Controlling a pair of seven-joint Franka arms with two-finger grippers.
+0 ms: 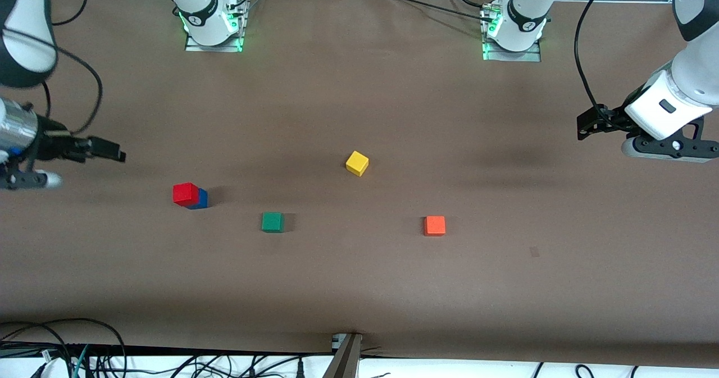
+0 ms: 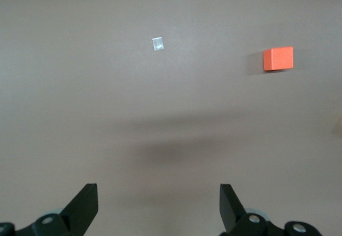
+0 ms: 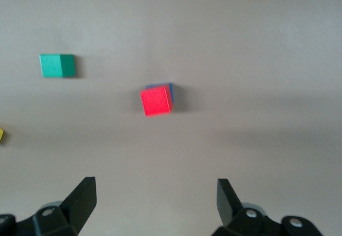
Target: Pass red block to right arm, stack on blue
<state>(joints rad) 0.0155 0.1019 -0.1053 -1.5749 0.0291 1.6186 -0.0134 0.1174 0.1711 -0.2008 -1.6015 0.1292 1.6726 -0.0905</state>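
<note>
Reading the table [image 1: 359, 288] as a clock dial, with twelve toward my bases and the yellow block [image 1: 357, 163] near the hub, here we go.

The red block [image 1: 185, 193] sits out at nine o'clock, on top of the blue block [image 1: 201, 199]. It is set a touch askew, so only a sliver of blue peeks out along one side and the rest is covered. My right wrist camera tells the same story, with a thin blue edge showing past the red top.

My right gripper [image 3: 156, 201] hangs in the air over the nine o'clock edge of the table, near the stack but clear of it. Its jaws are spread wide and hold nothing. Most of that arm is cut off by the edge of the front view, so I see just a white link, the silver wrist and the black gripper.

My left gripper [image 2: 158, 204] hangs over the three o'clock edge, jaws also released and empty. That arm's upper part runs out of view too.

The green block [image 1: 272, 222] lies at eight o'clock, and the orange block [image 1: 435, 226] at four to five. A small pale patch [image 1: 534, 251] lies on the table at four, and I cannot tell what it is. The round marks on my bases are too small to read.
</note>
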